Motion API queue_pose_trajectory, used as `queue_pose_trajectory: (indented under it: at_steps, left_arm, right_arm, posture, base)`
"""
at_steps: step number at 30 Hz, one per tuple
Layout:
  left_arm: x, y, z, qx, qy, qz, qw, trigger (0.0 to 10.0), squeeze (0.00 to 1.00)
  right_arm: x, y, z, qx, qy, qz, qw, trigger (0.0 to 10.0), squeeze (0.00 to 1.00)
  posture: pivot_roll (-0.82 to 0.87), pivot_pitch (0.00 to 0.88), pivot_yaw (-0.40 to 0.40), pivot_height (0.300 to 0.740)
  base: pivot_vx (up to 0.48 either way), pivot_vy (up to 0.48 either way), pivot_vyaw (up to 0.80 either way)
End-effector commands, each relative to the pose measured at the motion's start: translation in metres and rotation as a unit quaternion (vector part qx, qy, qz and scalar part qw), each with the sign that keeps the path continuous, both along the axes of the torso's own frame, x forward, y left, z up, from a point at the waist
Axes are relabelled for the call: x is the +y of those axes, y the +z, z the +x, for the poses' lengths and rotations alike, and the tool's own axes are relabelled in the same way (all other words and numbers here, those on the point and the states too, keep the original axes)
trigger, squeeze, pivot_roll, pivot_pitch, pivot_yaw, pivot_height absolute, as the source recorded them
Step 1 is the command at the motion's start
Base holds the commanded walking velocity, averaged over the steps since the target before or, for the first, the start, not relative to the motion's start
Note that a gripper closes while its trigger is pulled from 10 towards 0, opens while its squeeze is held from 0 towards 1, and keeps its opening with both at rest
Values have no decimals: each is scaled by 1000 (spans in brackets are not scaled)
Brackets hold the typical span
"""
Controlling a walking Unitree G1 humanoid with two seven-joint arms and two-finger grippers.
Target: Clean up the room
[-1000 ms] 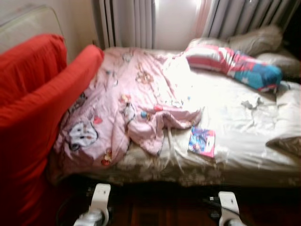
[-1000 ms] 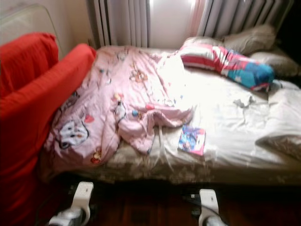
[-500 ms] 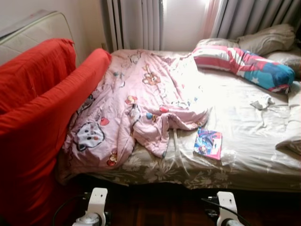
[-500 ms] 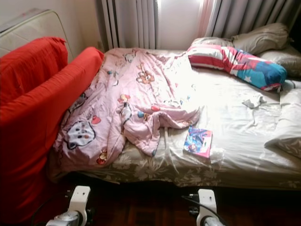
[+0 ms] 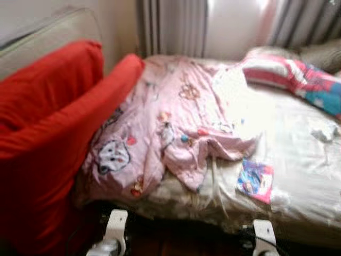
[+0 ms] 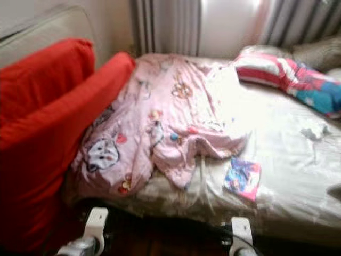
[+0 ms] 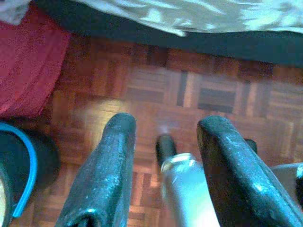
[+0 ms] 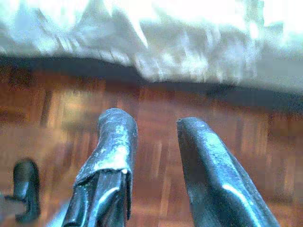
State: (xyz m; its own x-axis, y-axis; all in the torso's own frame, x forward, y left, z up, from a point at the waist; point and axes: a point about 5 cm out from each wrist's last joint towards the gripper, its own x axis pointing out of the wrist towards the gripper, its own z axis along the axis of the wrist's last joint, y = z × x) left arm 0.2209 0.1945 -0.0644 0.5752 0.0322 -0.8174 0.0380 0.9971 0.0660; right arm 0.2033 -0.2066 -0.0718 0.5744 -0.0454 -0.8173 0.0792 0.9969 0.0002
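A bed point(image 5: 303, 160) with a pale sheet lies before me. A rumpled pink cartoon quilt point(image 5: 176, 122) covers its left half and hangs over the front edge. A colourful book point(image 5: 256, 180) lies near the front edge, just right of the quilt. A small crumpled white item point(image 5: 323, 130) sits further right. A striped pink, white and blue pillow point(image 5: 298, 80) lies at the head. Both arms hang low in front of the bed. My left gripper point(image 7: 165, 124) and right gripper point(image 8: 152, 122) are open over the parquet floor point(image 7: 213, 94), holding nothing.
A red-covered sofa point(image 5: 53, 133) stands tight against the bed's left side. Grey curtains point(image 5: 170, 26) and a bright window are behind the bed. A grey pillow point(image 5: 322, 53) lies at the back right. A black, blue-rimmed object point(image 7: 19, 165) is on the floor by the sofa.
The whole picture has slid to the right and gone blurred, so the camera has moved. Nothing on the bed has shifted, and both arms still hang low.
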Motion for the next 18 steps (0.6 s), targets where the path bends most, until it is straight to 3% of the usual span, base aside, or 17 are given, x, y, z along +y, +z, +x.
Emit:
queue_pose_trajectory:
  at_steps: [1,11,18]
  left_arm:
    - [0,-1,-2,6,-2,2,1000,10000,0]
    - [0,-1,-2,6,-4,2,1000,10000,0]
    - [0,-1,-2,6,-4,2,1000,10000,0]
  right_arm:
    - [2,-4,-6,11,-2,7,1000,10000,0]
    - [2,-3,-6,7,-1,7,1000,10000,0]
    - [2,-3,-5,0,-5,6,1000,10000,0]
  posture:
    - [-49,0,-6,740]
    - [-49,0,-5,740]
    - [-49,0,-3,740]
  base:
    - [285,0,-781]
    - [283,0,-702]
    - [284,0,0]
